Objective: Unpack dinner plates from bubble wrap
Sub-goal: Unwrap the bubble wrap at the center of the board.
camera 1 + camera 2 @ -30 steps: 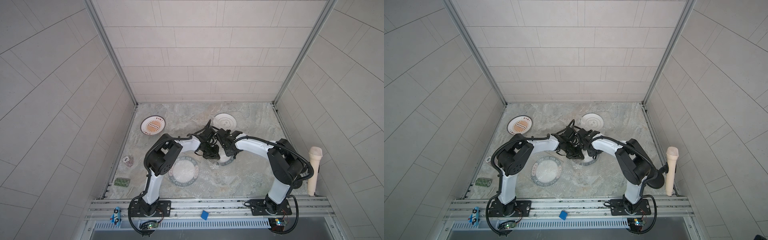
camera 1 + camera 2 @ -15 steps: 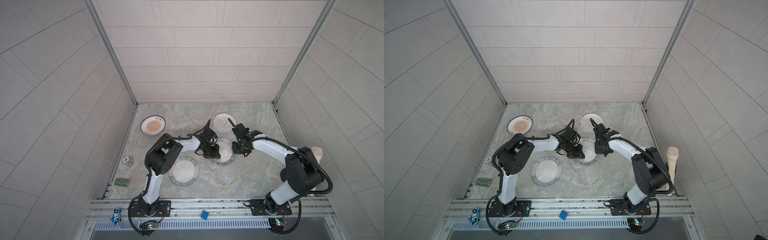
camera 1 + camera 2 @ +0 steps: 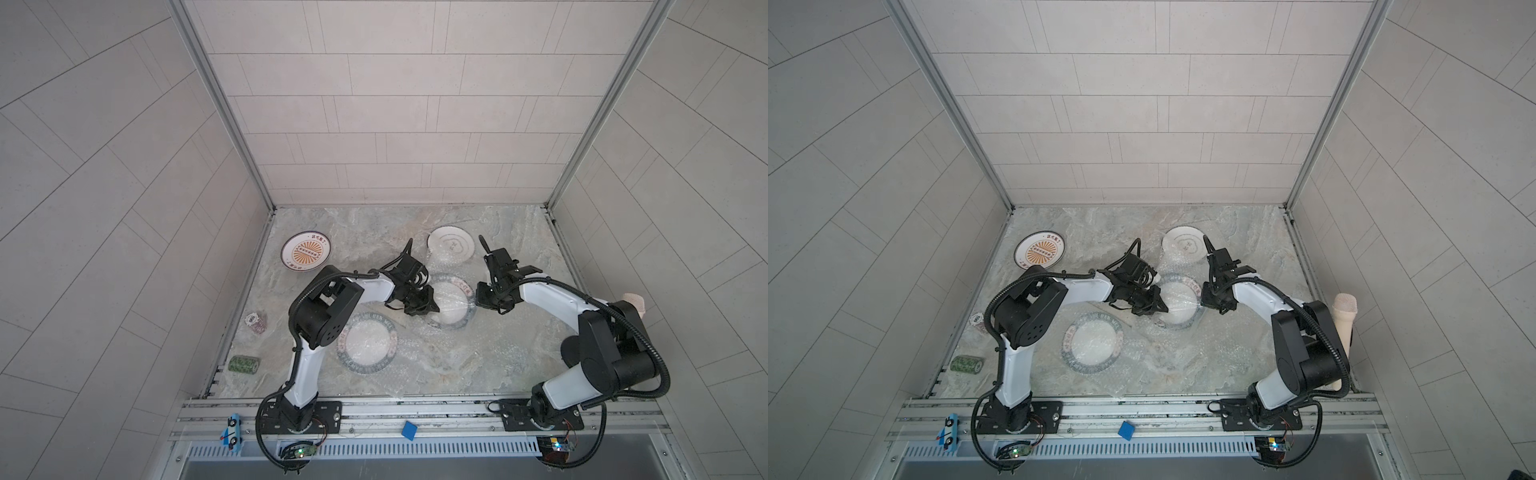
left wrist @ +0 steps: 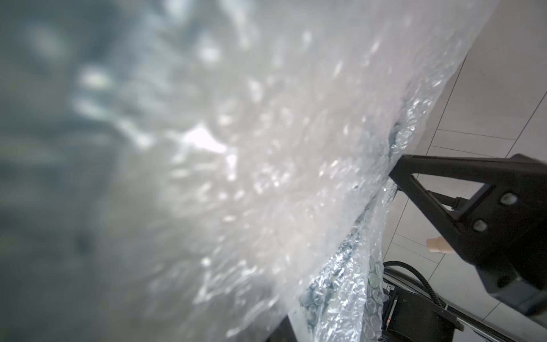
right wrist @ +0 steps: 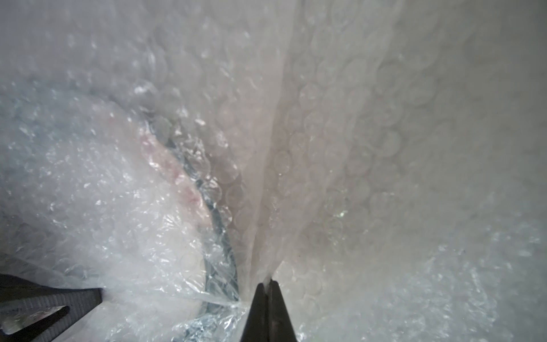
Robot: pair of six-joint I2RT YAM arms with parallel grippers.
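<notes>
right jaws pinched tight on a raised fold of bubble wrap [image 5: 340,142] over the green-rimmed plate [image 3: 452,311] mid desk [image 3: 374,232]. left jaws closed on the wrap at that plate's opposite edge; one finger [image 4: 458,167] visible, other hidden behind the sheet. rim in the grip or not: can't tell. second green-rimmed plate [image 3: 368,343] nearer front edge, looks covered by wrap, loose sheets spread beside it toward the front. orange sunburst plate [image 3: 305,251] bare near far-left corner. grey-ringed plate [image 3: 451,245] toward far edge, wrap just beside it.
</notes>
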